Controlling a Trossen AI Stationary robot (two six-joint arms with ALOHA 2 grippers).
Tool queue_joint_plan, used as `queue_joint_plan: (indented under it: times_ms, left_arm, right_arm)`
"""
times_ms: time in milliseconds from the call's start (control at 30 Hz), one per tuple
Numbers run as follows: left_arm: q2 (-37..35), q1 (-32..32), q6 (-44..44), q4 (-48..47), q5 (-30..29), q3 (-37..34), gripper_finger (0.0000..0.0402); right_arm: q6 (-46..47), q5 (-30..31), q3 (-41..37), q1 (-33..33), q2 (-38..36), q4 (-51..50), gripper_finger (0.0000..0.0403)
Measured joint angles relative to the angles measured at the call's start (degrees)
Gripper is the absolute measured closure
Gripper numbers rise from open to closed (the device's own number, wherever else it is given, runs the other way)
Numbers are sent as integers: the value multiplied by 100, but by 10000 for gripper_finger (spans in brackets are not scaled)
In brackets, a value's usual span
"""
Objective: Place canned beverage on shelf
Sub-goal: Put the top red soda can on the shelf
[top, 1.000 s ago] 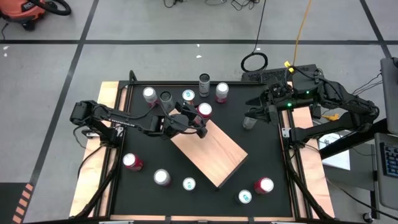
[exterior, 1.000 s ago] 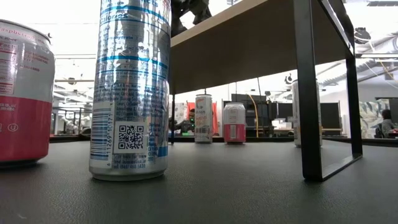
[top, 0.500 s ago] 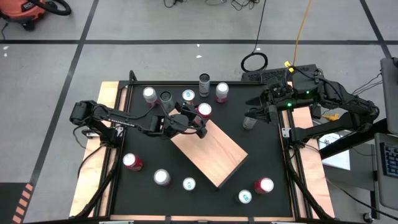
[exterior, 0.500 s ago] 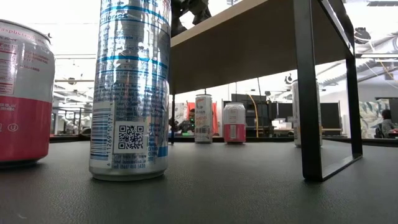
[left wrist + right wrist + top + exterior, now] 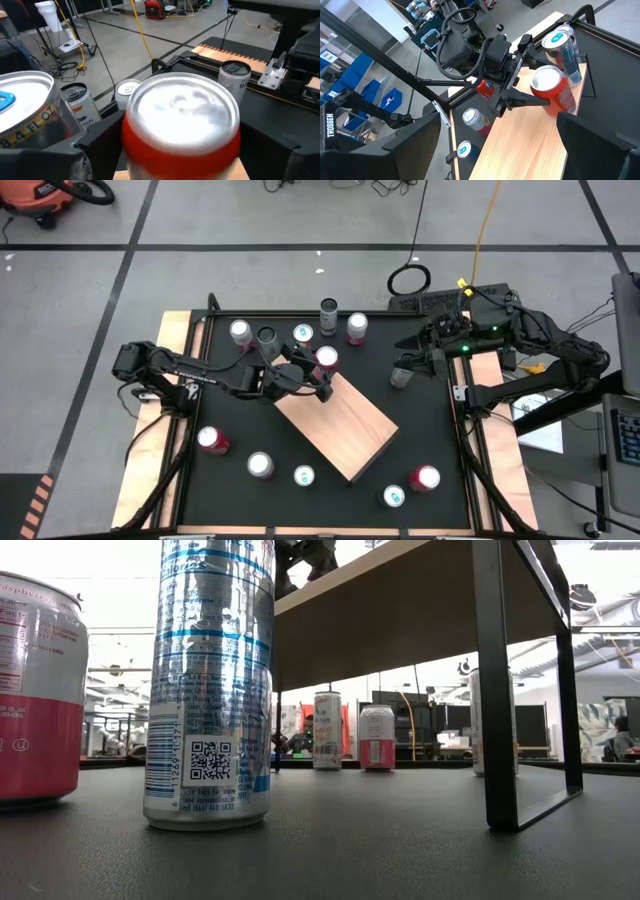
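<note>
The shelf (image 5: 340, 428) is a pale wood slab on black legs (image 5: 495, 690), set askew at mid-table. A red can with a silver top (image 5: 327, 357) stands upright on the shelf's far-left corner. My left gripper (image 5: 318, 372) reaches in level from the table's left, open, with one finger on each side of this can (image 5: 182, 145). My right gripper (image 5: 403, 370) hangs open and holding nothing above the table's far right. It faces the shelf (image 5: 530, 150). My left gripper has its fingers (image 5: 527, 101) close against the red can's wall (image 5: 555, 100), coming level from the table's left. I cannot tell whether they touch it. The can stands upright with its base on the shelf's top.
Several cans stand along the far edge (image 5: 303, 333), one of them tall (image 5: 328, 312). Several more stand along the near edge (image 5: 260, 465), including a red one (image 5: 425, 477). In the low view a tall silver can (image 5: 210, 680) and a red can (image 5: 35, 690) stand in the foreground.
</note>
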Motion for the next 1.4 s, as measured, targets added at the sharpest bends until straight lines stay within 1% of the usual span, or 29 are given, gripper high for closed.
queue_joint_plan:
  times_ms: [167, 333, 500, 667, 767, 933, 1000, 1067, 1200, 1300, 1400]
  left_arm:
    - [0, 1, 1, 16, 2, 0, 29]
    - [-13, -26, 14, 40, -5, 31, 27]
    - [-76, -93, 334, 86, -268, 357, 26]
    - [-104, -166, 488, 25, -321, 756, 26]
    - [-295, -326, 414, -183, -680, 1020, 26]
    - [-773, -790, -201, -1079, -1301, 1515, 26]
    - [-1045, -993, -581, -1568, -1509, 1592, 26]
    - [-1289, -1175, -980, -1852, -1656, 1630, 26]
    - [-1691, -1470, -2122, -2983, -1774, 1626, 26]
    - [-1898, -1632, -3133, -3899, -1758, 1620, 26]
    - [-2001, -1752, -3906, -4652, -1713, 1620, 26]
  right_arm:
    - [-14, 2, 0, 0, 0, 0, 28]
    - [-57, 2, 0, 0, 0, 0, 28]
    - [-92, 4, 0, 0, 0, 0, 28]
    - [-147, 9, 2, 0, 75, -2, 28]
    - [-233, 0, 2, 4, 186, -19, 28]
    - [-496, 20, 2, 170, 479, 5, 30]
    - [-602, 18, 2, 240, 657, 41, 38]
    - [-741, 22, 4, 285, 837, 81, 50]
    - [-1117, 0, 4, 319, 1310, 133, 89]
    - [-1400, -113, 4, 319, 1640, 320, 126]
    - [-1670, -313, 4, 289, 1940, 430, 170]
